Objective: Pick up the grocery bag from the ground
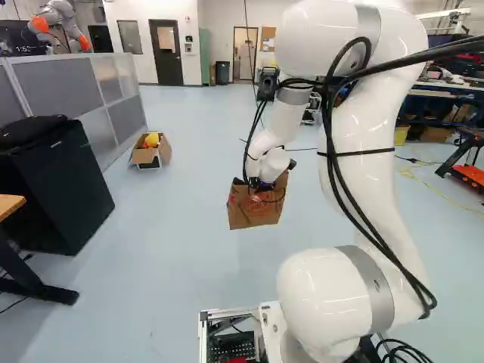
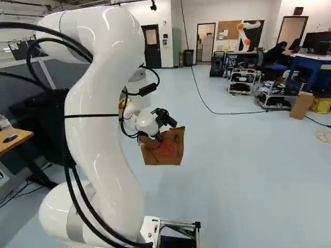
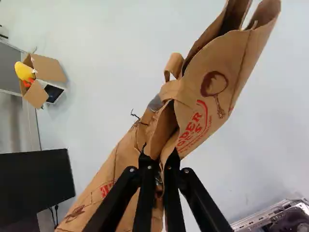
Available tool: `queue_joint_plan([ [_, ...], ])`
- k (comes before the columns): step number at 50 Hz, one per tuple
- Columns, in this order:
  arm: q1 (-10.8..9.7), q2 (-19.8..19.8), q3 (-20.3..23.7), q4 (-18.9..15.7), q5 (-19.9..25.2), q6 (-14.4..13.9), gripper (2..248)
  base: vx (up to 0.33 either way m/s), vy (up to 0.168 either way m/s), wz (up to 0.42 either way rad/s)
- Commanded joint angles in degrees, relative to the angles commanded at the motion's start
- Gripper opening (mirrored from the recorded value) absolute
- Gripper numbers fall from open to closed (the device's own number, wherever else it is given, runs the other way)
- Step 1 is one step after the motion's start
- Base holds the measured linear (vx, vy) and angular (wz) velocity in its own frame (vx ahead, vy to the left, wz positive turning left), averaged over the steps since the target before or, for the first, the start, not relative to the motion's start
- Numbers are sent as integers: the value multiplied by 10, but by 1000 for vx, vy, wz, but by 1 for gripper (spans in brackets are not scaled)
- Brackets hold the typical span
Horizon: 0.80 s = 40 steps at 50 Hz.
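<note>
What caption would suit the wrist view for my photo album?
The gripper pinches a crumpled brown paper bag, an open cardboard box off to one side.

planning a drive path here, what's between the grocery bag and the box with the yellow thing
Pale floor stretches between the bag and the cardboard box, shown in the left base view.

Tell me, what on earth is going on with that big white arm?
A white robot arm has a brown paper grocery bag pinched between the two black fingers of its claw. The bag is bunched up at the pinch and looks to be hanging above the floor, so the pick-up seems to have worked. Nobody is touching the bag.
</note>
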Motion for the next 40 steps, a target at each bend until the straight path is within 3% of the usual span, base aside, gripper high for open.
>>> queue_joint_plan([
  [20, 0, 25, 20, 0, 15, -23, 25, 0, 0, 0],
  [40, 0, 76, 61, 0, 47, -69, 25, 0, 0, 0],
])
